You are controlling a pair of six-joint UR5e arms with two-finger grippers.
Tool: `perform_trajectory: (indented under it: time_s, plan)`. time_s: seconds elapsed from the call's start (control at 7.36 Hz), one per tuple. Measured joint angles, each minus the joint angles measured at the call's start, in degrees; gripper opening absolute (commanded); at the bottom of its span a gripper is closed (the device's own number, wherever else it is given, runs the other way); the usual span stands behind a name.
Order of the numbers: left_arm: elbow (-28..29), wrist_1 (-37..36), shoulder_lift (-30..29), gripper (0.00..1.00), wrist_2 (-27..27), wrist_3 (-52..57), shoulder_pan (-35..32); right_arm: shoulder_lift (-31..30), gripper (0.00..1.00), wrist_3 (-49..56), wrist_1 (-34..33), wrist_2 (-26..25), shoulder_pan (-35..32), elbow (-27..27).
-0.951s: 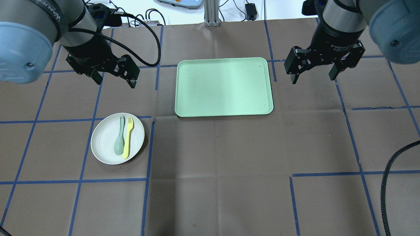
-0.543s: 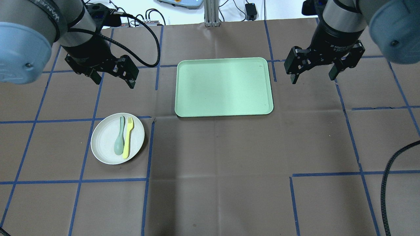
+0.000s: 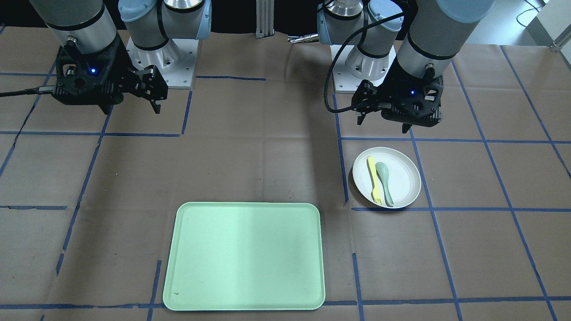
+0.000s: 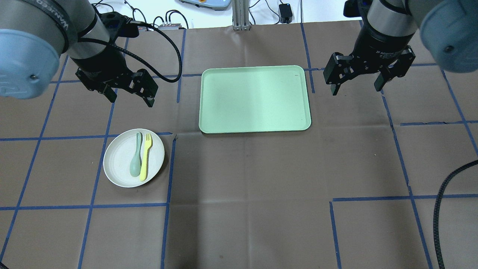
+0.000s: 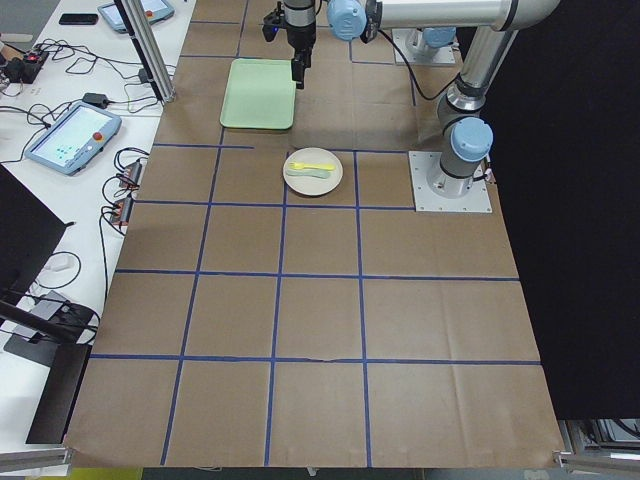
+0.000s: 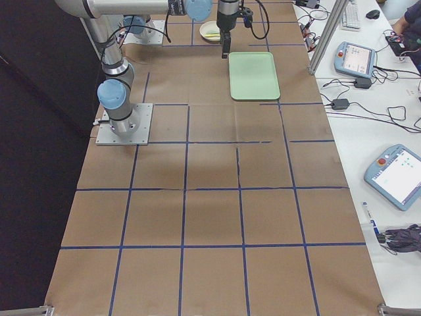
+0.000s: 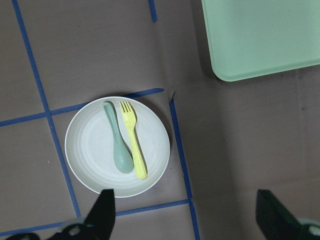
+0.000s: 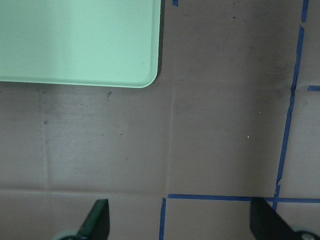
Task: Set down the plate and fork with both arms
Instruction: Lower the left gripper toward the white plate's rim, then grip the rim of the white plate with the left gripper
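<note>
the worktop (image 4: 261,186) is the largest thing: one flat surface under matte brown paper, faintly creased and ruled into squares by blue tape.

two arms, the left arm (image 4: 56,22) and the right arm (image 4: 388,22), are thick silver-grey tubes with light blue joint caps and black cables.

one tray (image 4: 255,99) lies flat in the middle of the worktop on the far side from the robot. it is a pale green rectangle with rounded corners and a low lip, smooth and bare.

the left end effector (image 4: 131,101) is black, its two fingers spread wide. it hangs above the worktop near the plate and grips nothing. the right end effector (image 4: 355,90) is also spread wide and empty, up in the air beside the tray's right edge.

one plate (image 4: 117,160) sits on the robot's left, nearer the robot than the tray and well apart from it. it is round, shallow, off-white and matte, with a raised rim.

one spoon (image 4: 136,157), grey-green, lies on the plate.

one fork (image 4: 145,157) lies on the plate just beside the spoon, on the tray's side. it is slim pale yellow plastic, and its short tines point away from the robot.
</note>
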State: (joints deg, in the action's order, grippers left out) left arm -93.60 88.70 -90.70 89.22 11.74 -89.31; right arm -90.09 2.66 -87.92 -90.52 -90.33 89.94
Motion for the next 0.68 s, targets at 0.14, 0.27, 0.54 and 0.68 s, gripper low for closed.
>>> perform_trajectory:
  time_s: [0.14, 0.27, 0.54, 0.68]
  plan:
    - [-1.5, -0.1, 0.3, 1.0, -0.2, -0.1, 0.0, 0.0, 1.0, 0.0, 0.0, 0.0, 0.0, 0.0]
    - [-2.5, -0.5, 0.0, 0.99, -0.3, -0.2, 0.1, 0.0, 1.0, 0.0, 0.1, 0.0, 0.0, 0.0]
    - [-3.1, -0.9, -0.7, 0.99, -0.3, -0.2, 0.4, 0.0, 1.0, 0.0, 0.1, 0.0, 0.1, 0.0]
    - [-3.5, -0.9, -0.8, 0.99, -0.3, -0.2, 1.4, 0.0, 1.0, 0.0, 0.1, 0.0, 0.1, 0.0]
